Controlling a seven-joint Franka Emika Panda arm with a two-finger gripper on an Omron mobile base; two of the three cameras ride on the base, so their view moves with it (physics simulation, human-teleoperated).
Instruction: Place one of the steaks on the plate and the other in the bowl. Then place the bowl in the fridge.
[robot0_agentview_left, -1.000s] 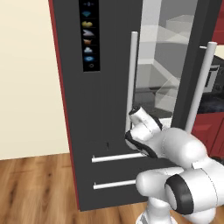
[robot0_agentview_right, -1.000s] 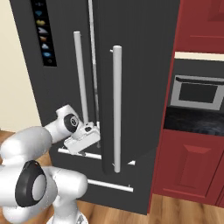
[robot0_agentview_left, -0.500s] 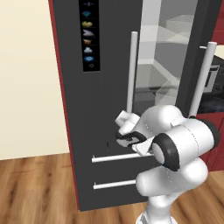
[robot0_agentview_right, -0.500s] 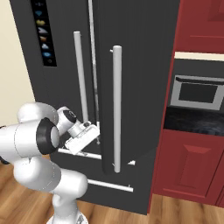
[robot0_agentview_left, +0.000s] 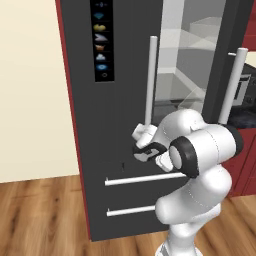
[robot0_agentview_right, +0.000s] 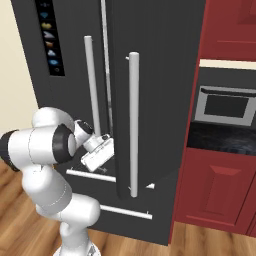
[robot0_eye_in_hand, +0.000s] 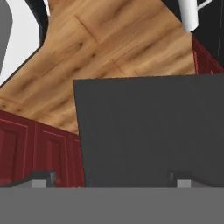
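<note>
Right base view: dark fridge (robot0_agentview_right: 150, 75) over wood floor (robot0_agentview_right: 20, 220), red cabinets (robot0_agentview_right: 215, 190) beside, fingers (robot0_eye_in_hand: 43, 178) spread wide

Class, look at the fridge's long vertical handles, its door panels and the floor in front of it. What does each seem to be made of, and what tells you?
Fridge handles: probably brushed metal; pale silver bars with a soft sheen.
Fridge door panels: likely painted or coated metal; flat dark grey, matte, no grain.
Floor: wood or wood-look planks; brown grain and board seams.
</note>
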